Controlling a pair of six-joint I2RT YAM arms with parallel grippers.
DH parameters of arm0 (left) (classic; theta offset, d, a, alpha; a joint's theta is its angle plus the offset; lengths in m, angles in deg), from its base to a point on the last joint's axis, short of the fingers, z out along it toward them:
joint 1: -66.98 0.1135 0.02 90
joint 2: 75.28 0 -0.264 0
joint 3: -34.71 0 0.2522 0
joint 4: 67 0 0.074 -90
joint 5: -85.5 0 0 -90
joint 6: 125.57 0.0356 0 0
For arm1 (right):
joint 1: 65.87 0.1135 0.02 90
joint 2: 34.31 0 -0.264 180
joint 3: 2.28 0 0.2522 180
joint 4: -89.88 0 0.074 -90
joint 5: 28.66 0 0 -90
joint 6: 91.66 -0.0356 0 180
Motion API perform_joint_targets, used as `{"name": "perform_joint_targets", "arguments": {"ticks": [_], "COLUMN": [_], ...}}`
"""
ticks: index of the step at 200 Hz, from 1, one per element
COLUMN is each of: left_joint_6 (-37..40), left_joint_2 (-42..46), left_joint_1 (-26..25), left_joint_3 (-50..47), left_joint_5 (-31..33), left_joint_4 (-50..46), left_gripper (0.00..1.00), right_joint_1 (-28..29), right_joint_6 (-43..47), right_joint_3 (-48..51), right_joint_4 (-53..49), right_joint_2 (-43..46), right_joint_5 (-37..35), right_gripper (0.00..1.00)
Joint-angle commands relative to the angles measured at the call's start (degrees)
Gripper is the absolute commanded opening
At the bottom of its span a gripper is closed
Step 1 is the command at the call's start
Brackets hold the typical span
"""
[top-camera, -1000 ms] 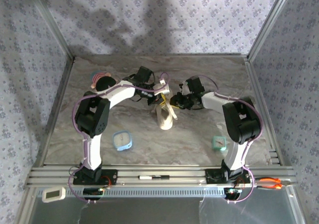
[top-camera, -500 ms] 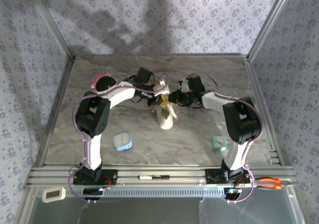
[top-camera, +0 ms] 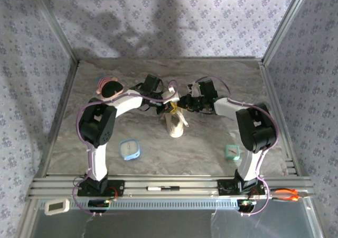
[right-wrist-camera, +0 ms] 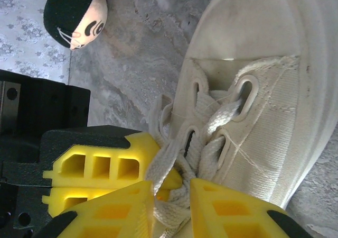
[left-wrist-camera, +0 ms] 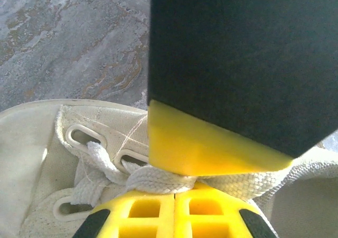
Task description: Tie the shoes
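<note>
The cream low-top shoe (top-camera: 176, 126) lies mid-table, toe away from me, with both grippers meeting over its laced end. In the left wrist view the shoe (left-wrist-camera: 31, 143) is at the left, and a white lace (left-wrist-camera: 158, 177) runs across the tips of my left gripper (left-wrist-camera: 174, 195), whose yellow fingers are pressed together. A finger (left-wrist-camera: 211, 148) of the right gripper presses down on that lace. In the right wrist view my right gripper (right-wrist-camera: 171, 206) is part open around a bundle of lace (right-wrist-camera: 174, 158) beside the shoe (right-wrist-camera: 264, 90). The left gripper (right-wrist-camera: 158, 166) sits just to its left.
A doll head (top-camera: 109, 86) with black hair lies back left, also in the right wrist view (right-wrist-camera: 74, 13). A blue round clock (top-camera: 129, 149) and a small teal clock (top-camera: 232, 152) sit near the front. Metal frame posts and patterned walls enclose the table.
My right gripper has risen a little beside the left gripper at the laces. The left gripper has shifted only slightly and stays shut.
</note>
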Motion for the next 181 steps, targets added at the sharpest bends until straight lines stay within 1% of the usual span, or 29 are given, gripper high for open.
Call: {"name": "perform_joint_targets", "arguments": {"ticks": [1,37,66,86,109,128,156,181], "left_joint_6": [-0.81,-0.9,-0.9,-0.9,-0.64,-0.54,-0.55,-0.54], "left_joint_2": [1.72,2.36,2.99,3.38,3.57,3.63,3.74,4.08], "left_joint_1": [-0.07,-0.07,-0.06,-0.06,-0.06,-0.11,-0.33,-0.5], "left_joint_3": [-2.34,-3.72,-5.02,-5.77,-6.18,-6.26,-6.64,-7.1], "left_joint_5": [2.55,3.06,3.2,3.02,2.73,2.75,2.75,3.02], "left_joint_4": [1.5,3.96,5.99,7.02,7.6,7.89,8.73,9.77], "left_gripper": [0.0,0.0,0.0,0.0,0.0,0.0,0.0,0.0], "right_joint_1": [-0.26,-0.89,-1.2,-1.52,-1.42,-1.24,-0.84,-0.59], "right_joint_6": [0.19,-0.48,-1.95,-3.2,-3.99,-4.09,-4.16,-4.76], "right_joint_3": [-1.4,-1.93,-3.21,-3.17,-3.6,-3.95,-4.94,-5.32], "right_joint_4": [1.25,0.77,-2.22,-2.53,-2.46,-2.51,-4.03,-4.9], "right_joint_2": [-1.7,-3.0,-3.92,-4.26,-4.88,-5.24,-5.97,-6.64], "right_joint_5": [3.15,4.16,3.46,3.0,4.03,4.89,5.65,6.42], "right_gripper": [0.24,0.22,0.21,0.26,0.34,0.37,0.36,0.32]}}
